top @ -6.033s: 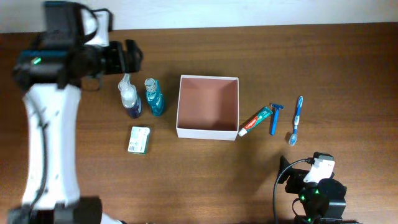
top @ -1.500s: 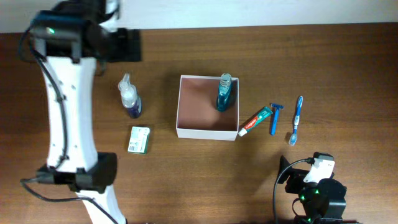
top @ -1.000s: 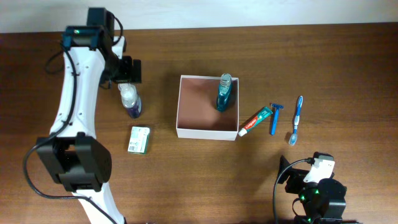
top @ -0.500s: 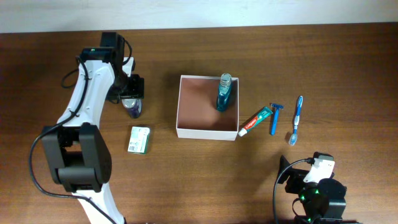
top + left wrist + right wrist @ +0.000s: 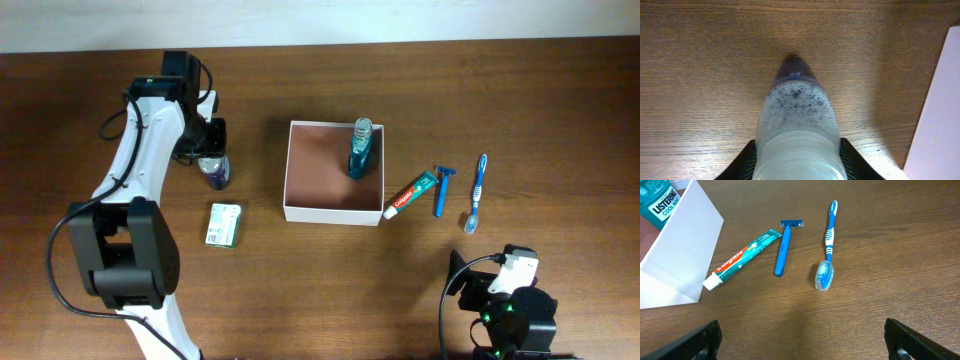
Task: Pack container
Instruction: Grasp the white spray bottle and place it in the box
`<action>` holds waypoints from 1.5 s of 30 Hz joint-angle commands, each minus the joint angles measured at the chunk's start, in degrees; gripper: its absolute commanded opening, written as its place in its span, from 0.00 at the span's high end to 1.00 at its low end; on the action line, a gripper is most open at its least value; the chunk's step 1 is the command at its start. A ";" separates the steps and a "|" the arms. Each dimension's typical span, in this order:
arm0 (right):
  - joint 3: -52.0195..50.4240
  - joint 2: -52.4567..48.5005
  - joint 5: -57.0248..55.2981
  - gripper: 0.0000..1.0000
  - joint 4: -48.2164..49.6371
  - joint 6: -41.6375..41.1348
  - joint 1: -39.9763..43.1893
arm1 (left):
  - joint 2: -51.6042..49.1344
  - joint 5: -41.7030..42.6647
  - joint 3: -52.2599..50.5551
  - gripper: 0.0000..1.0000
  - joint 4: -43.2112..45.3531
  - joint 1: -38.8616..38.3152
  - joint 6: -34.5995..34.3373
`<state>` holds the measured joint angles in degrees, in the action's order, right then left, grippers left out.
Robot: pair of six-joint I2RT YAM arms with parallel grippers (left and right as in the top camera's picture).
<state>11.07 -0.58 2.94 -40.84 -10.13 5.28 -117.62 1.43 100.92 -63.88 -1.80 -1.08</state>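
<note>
The container [image 5: 318, 172], a square white box with a reddish-brown inside, stands mid-table with a teal mouthwash bottle [image 5: 360, 150] upright in its far right corner. To its left stands a clear bottle [image 5: 214, 172] with a purple base, and my left gripper [image 5: 207, 152] is shut on it. In the left wrist view the foamy bottle [image 5: 797, 115] fills the gap between the black fingers [image 5: 746, 161]. My right gripper [image 5: 802, 345] is open above bare table near the front right, holding nothing.
Right of the container lie a toothpaste tube [image 5: 412, 194], a blue razor [image 5: 441, 188] and a blue toothbrush [image 5: 477, 190]. A small green-and-white packet [image 5: 224, 224] lies in front of the clear bottle. The container's white wall [image 5: 940, 115] is just right of the held bottle.
My left arm came down to the clear bottle and its jaws closed on it. The teal mouthwash bottle has gone from the table into the container; the right arm and the other items have not moved.
</note>
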 commanded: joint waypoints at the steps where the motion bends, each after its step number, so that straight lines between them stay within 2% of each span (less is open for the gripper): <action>1: 0.07 0.37 0.31 0.01 0.11 0.04 0.37 | -0.61 0.74 -0.72 0.73 -0.90 -0.04 0.31; 12: 0.07 0.39 0.28 0.01 0.11 0.04 0.37 | 3.61 0.83 15.96 0.76 -12.74 -2.62 0.26; 20: 0.07 0.39 0.28 0.01 0.11 0.04 0.37 | 7.78 0.81 25.94 0.77 -20.44 -13.66 0.28; 25: 0.07 0.37 0.31 0.01 0.11 0.04 0.37 | 8.85 0.74 25.90 0.76 -20.13 -20.94 0.26; 29: 0.07 0.39 0.31 0.01 0.11 0.04 0.37 | 7.56 0.76 24.59 0.76 -16.24 -24.17 -1.42; 35: 0.07 0.39 0.31 0.02 0.11 0.04 0.37 | 1.99 0.81 22.21 0.76 -7.93 -25.22 -5.55; 45: 0.07 0.39 0.31 0.01 0.11 0.04 0.37 | -8.50 3.72 22.05 0.75 -2.71 -25.20 -5.73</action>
<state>11.07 -0.58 2.94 -40.84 -10.15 5.28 -125.54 3.75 122.43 -68.45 -27.05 -6.07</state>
